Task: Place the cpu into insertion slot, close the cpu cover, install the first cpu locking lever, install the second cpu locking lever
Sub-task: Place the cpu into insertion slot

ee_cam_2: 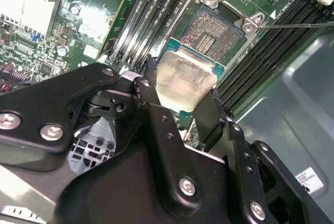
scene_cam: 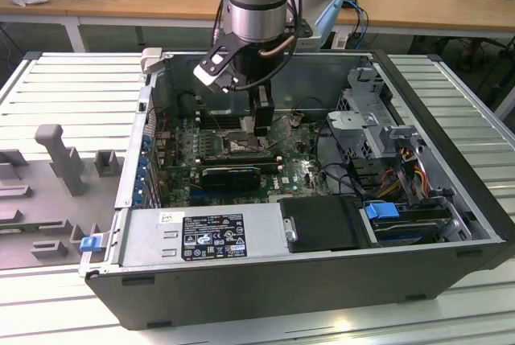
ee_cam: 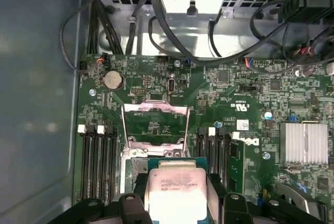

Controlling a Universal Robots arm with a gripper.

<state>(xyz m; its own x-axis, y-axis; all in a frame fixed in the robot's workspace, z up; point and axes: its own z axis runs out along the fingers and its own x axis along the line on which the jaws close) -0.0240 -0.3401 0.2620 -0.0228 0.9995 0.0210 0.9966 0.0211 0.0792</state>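
- Open dark grey metal computer case (scene_cam: 322, 281), green circuit board (scene_cam: 298, 172) inside, toward the exterior view's left.
- Black two-finger gripper (ee_cam_2: 182, 96) closed partway, clamping pale silver flat square cpu (ee_cam_2: 185, 75) by opposite edges, just above silvery-framed square insertion slot (ee_cam_2: 216, 31) with dark centre.
- Thin silvery metal cpu cover (ee_cam: 155, 108) stands open at slot's edge.

Open computer case (scene_cam: 322, 289) on slatted desk (scene_cam: 72, 80); power supply (scene_cam: 201, 236) at its near side, coin battery (ee_cam: 111, 80) and silver heatsink (ee_cam: 305, 143) on board.
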